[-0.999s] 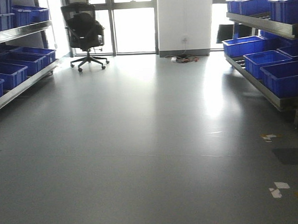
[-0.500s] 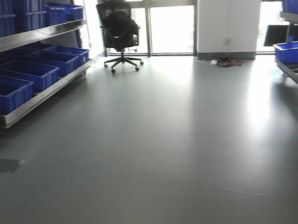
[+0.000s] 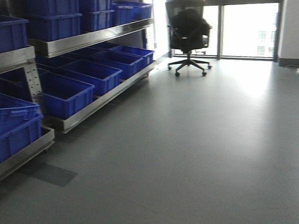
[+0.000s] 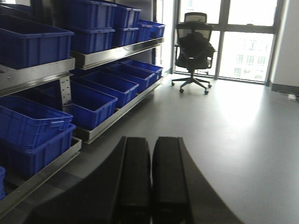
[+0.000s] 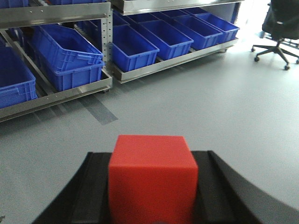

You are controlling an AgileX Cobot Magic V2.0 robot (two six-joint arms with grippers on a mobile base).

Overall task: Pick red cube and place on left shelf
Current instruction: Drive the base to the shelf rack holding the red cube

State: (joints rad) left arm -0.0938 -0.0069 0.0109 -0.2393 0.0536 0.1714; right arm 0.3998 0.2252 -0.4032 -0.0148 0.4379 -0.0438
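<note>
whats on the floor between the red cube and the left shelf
Only bare grey floor, seen in the right wrist view. The right hand holds the red cube, and the left shelf holds blue crates.

No readable text, label, brand, number or sign anywhere in the three views. Blank faces on the blue crates (image 3: pixel 66 94), bare steel on the rack rails (image 3: pixel 85 40), plain sides on the red cube (image 5: pixel 152 179).
</note>
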